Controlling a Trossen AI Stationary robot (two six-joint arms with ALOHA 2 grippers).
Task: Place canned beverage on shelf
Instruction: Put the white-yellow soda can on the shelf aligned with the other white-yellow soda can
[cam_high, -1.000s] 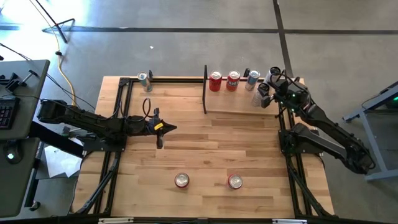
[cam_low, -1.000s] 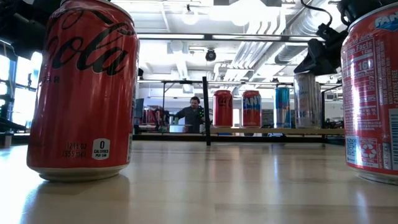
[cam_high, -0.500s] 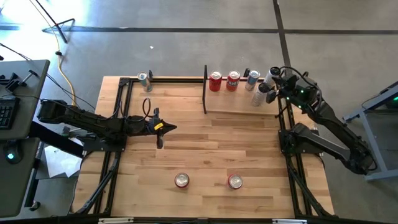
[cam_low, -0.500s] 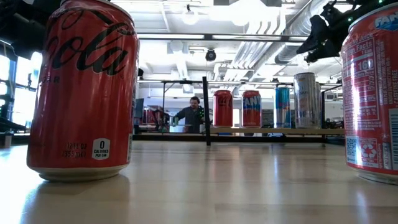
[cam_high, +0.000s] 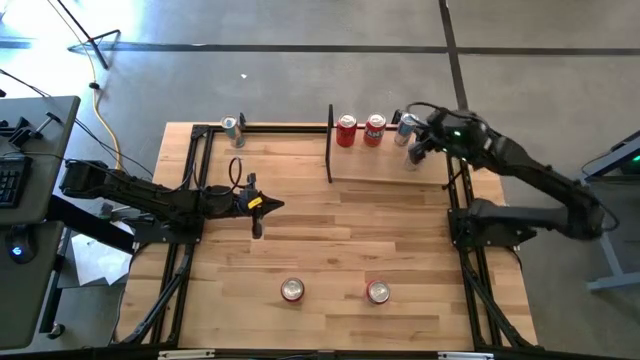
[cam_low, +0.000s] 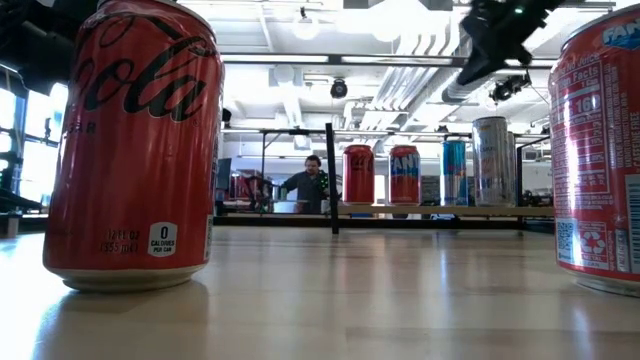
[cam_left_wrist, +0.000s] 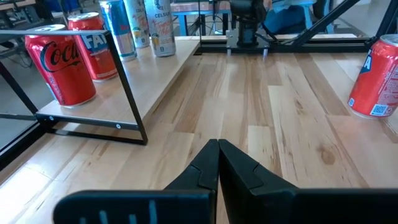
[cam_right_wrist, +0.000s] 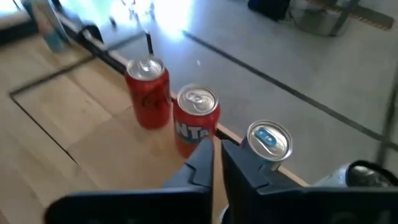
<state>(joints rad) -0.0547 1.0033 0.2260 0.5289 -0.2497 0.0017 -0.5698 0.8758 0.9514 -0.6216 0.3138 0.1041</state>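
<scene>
The shelf (cam_high: 385, 165), a light-wood ledge with a black divider (cam_high: 330, 145), lies at the table's far right. On it stand a red cola can (cam_high: 346, 130), a red Fanta can (cam_high: 374, 130), a blue can (cam_high: 405, 124) and a tall silver can (cam_low: 492, 160), all upright on their bases. My right gripper (cam_high: 416, 150) hangs shut above the shelf's right end, over the silver can and clear of every can; it also shows in the right wrist view (cam_right_wrist: 217, 155). My left gripper (cam_high: 257, 216) waits shut at the table's left middle.
Two red cans (cam_high: 291, 290) (cam_high: 378, 291) stand on the table near its front edge, about mid-width; they fill the sides of the low view. A small can (cam_high: 232, 126) stands at the far left corner. Black frame bars edge the table's left and right sides.
My right gripper has risen away from the silver can's top and shifted toward the table's left, its fingers closing. The silver can stays upright on the shelf's right end.
</scene>
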